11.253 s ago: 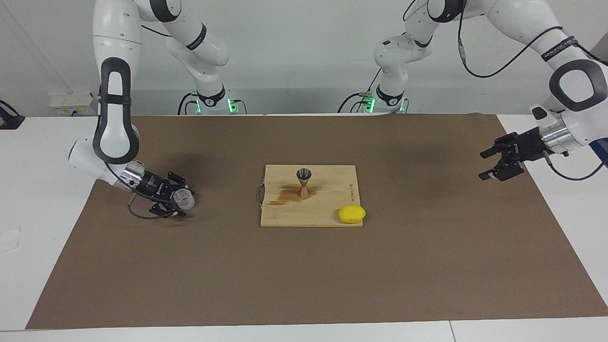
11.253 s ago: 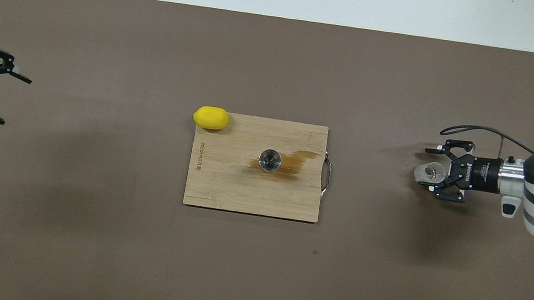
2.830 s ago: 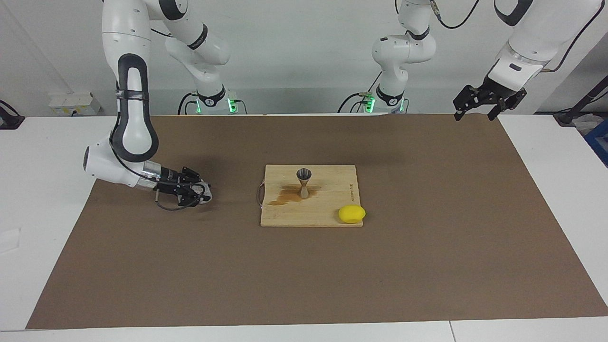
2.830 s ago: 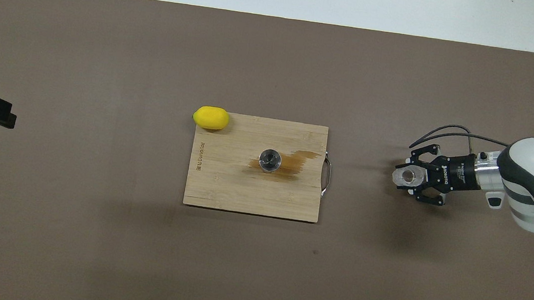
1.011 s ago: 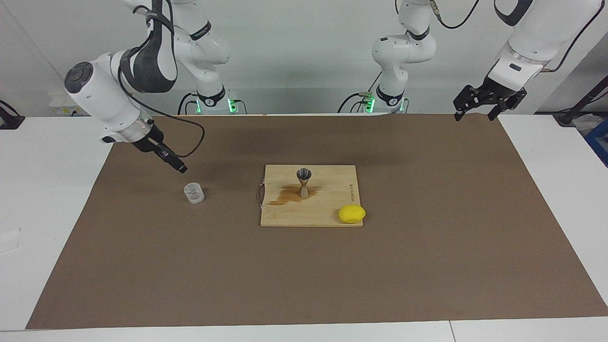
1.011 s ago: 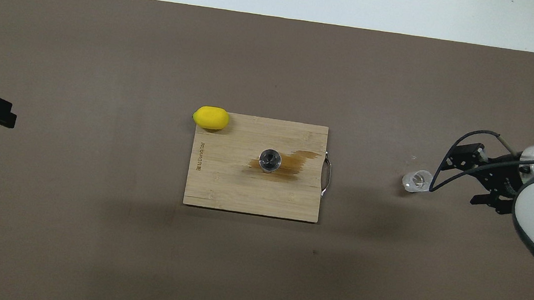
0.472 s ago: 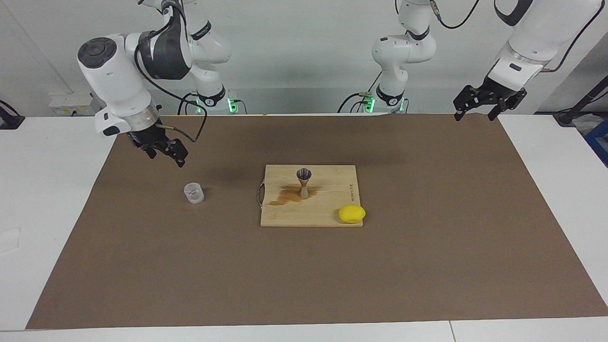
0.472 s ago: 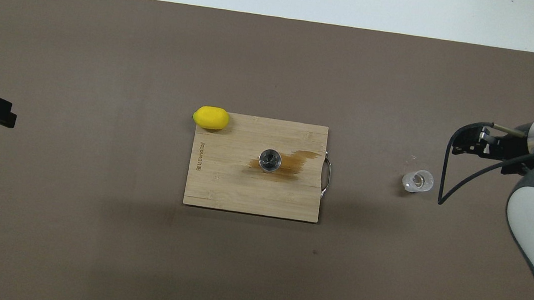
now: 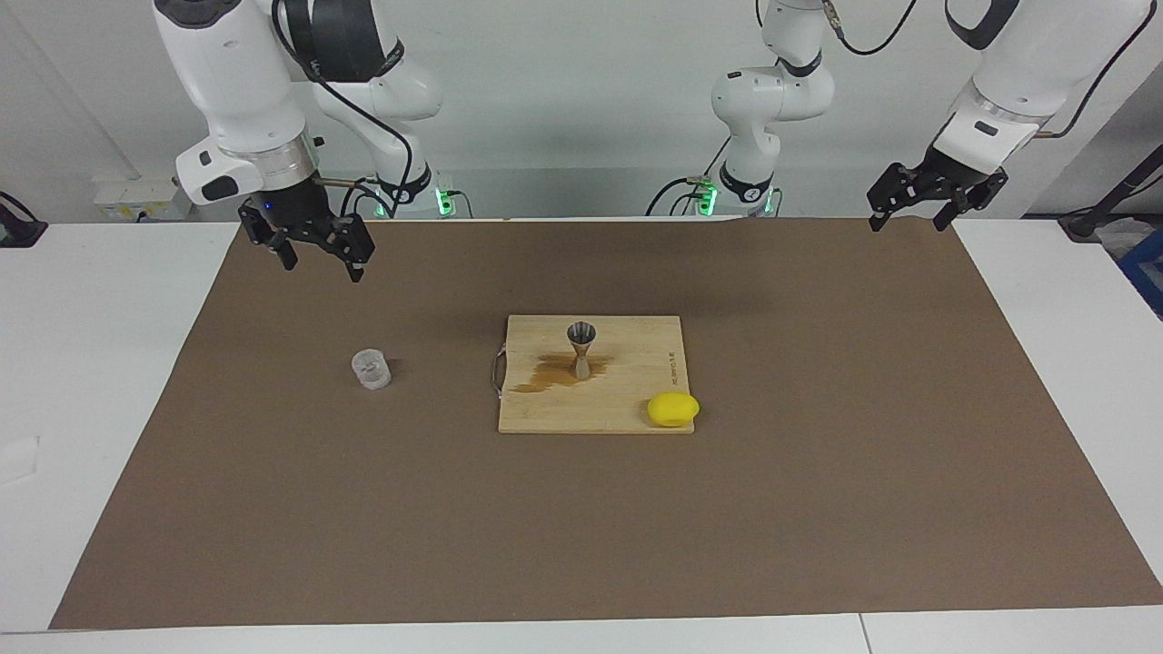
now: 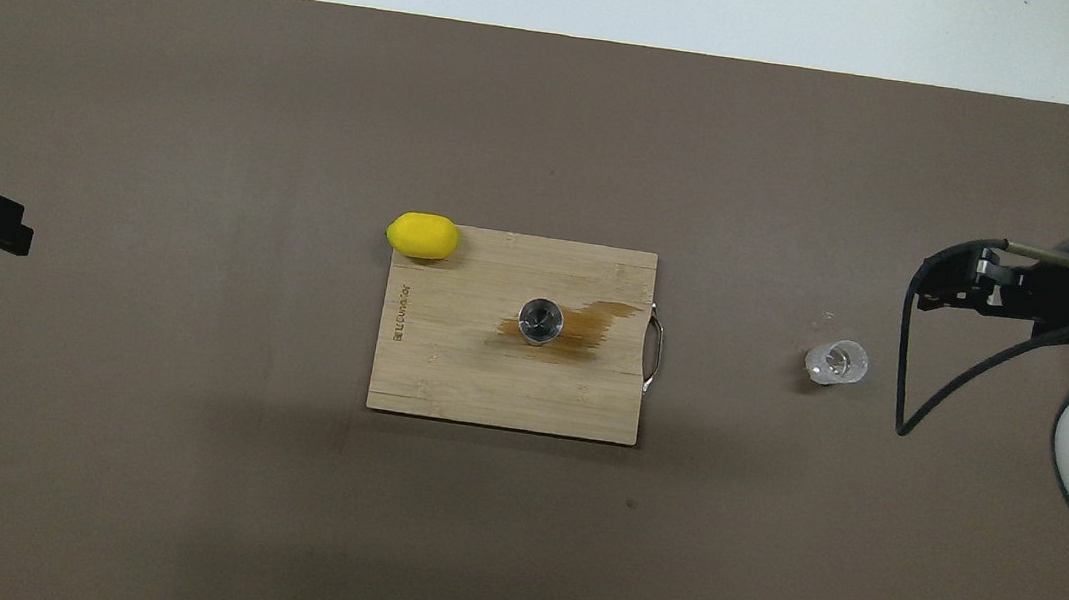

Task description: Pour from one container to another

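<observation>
The clear glass cup (image 9: 371,370) stands upright on the brown mat toward the right arm's end of the table; it also shows in the overhead view (image 10: 836,363). The metal jigger (image 9: 581,350) stands upright on the wooden cutting board (image 9: 636,400), also seen from above (image 10: 540,321). My right gripper (image 9: 323,266) is open and empty, raised over the mat toward the right arm's end, well apart from the cup; it also shows in the overhead view (image 10: 939,286). My left gripper (image 9: 906,222) is open and empty, and waits raised over the mat at the left arm's end.
A yellow lemon (image 9: 673,409) lies at the board's corner farthest from the robots, toward the left arm's end. A brown spill stain (image 9: 545,374) marks the board beside the jigger. The board has a metal handle (image 9: 496,371) on the side facing the cup.
My right gripper has risen and drawn back from the cup. The cup stays standing where it was set down. The left arm has risen too.
</observation>
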Available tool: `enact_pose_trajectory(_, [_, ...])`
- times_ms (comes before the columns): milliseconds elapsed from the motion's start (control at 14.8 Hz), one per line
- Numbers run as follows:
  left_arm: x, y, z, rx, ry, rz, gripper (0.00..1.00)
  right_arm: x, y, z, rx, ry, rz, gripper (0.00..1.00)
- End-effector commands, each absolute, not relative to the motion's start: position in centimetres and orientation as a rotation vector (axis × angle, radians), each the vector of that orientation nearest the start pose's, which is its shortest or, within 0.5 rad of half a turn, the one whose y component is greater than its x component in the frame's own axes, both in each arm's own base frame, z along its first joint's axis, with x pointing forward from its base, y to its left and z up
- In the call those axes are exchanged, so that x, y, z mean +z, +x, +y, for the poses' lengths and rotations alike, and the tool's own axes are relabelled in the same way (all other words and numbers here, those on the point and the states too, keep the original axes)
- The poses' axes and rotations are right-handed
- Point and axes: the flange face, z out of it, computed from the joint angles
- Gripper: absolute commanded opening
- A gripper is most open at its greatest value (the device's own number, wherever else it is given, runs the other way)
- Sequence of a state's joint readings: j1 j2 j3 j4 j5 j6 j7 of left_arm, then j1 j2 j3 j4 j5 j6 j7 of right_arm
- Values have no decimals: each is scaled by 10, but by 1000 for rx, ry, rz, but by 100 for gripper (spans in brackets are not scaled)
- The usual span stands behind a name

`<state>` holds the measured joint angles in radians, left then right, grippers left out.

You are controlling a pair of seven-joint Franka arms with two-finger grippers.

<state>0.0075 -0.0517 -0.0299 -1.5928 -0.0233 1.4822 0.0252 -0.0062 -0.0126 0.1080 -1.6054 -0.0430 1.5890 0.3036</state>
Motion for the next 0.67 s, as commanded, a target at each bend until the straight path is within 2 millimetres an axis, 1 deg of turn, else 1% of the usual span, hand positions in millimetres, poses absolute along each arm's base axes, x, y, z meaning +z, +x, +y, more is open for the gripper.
enact_pose_trajectory(0, [636, 523, -14, 68, -3145, 68, 100, 628, 540, 48, 41, -3198, 249, 100])
enact_pose_trajectory(135, [636, 523, -14, 68, -3145, 65, 100, 630, 535, 46, 45, -3193, 251, 100])
enact_pose_trajectory(404, [636, 523, -14, 68, -3145, 65, 100, 629, 535, 44, 48, -3195, 199, 100])
enact_pose_trajectory(606, [636, 523, -14, 65, -3145, 65, 100, 624, 529, 44, 62, -3198, 204, 100])
